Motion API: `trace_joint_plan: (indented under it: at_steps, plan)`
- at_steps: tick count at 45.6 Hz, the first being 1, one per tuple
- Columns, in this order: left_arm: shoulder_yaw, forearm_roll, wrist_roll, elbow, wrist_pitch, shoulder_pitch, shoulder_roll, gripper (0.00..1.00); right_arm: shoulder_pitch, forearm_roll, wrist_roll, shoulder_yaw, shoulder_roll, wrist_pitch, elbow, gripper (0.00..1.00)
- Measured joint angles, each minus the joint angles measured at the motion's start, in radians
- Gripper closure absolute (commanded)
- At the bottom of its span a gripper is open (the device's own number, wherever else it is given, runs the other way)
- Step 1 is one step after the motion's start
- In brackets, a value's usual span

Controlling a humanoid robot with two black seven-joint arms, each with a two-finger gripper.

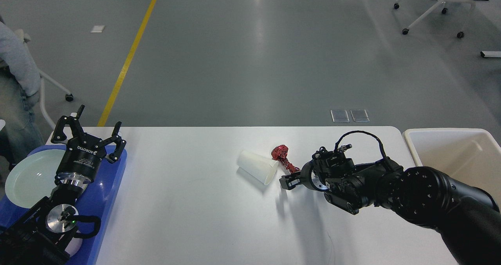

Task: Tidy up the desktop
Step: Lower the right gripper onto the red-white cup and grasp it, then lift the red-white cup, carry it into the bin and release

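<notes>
The white desktop point(188, 202) spans the lower view. A white paper cup point(256, 166) lies on its side near the middle, mouth toward the right. A crumpled red foil wrapper point(281, 153) lies just right of it, its twisted tail running down-right. My right gripper point(287, 181) sits low at the end of that tail, beside the cup's mouth. It is dark and its fingers cannot be told apart. My left gripper point(88, 130) stands open and empty above the far left edge.
A blue tray point(105, 194) at the left holds a pale green plate point(27, 177). A cream bin point(442, 131) stands off the desktop's right end. A person point(15, 69) sits at the far left, and an office chair point(438, 2) at the back right.
</notes>
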Motion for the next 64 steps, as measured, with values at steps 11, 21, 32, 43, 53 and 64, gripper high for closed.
trace_joint_plan:
  at_steps: [11, 21, 32, 43, 53, 64]
  plan:
    - [0.000, 0.000, 0.000, 0.000, 0.000, 0.000, 0.000, 0.04, -0.012, -0.002, -0.004, -0.006, -0.001, 0.008, -0.010, 1.00]
    - [0.000, 0.000, 0.000, 0.000, 0.000, 0.000, 0.000, 0.04, -0.013, 0.017, -0.023, 0.009, -0.016, 0.017, 0.016, 1.00]
    - [0.000, 0.000, 0.000, 0.000, 0.000, 0.000, 0.000, 0.04, 0.020, 0.094, -0.040, 0.014, -0.060, 0.019, 0.058, 1.00]
    - [0.000, 0.000, 0.000, 0.000, -0.001, 0.000, 0.000, 0.04, 0.238, 0.190, -0.083, -0.001, -0.253, 0.117, 0.361, 1.00]
    - [0.000, 0.000, 0.000, 0.000, -0.001, 0.001, 0.000, 0.04, 0.509, 0.392, -0.134, -0.064, -0.343, 0.388, 0.570, 1.00]
    - [0.000, 0.000, 0.000, 0.000, -0.001, 0.001, 0.000, 0.04, 0.900, 0.656, -0.136, -0.297, -0.361, 0.514, 0.814, 1.00]
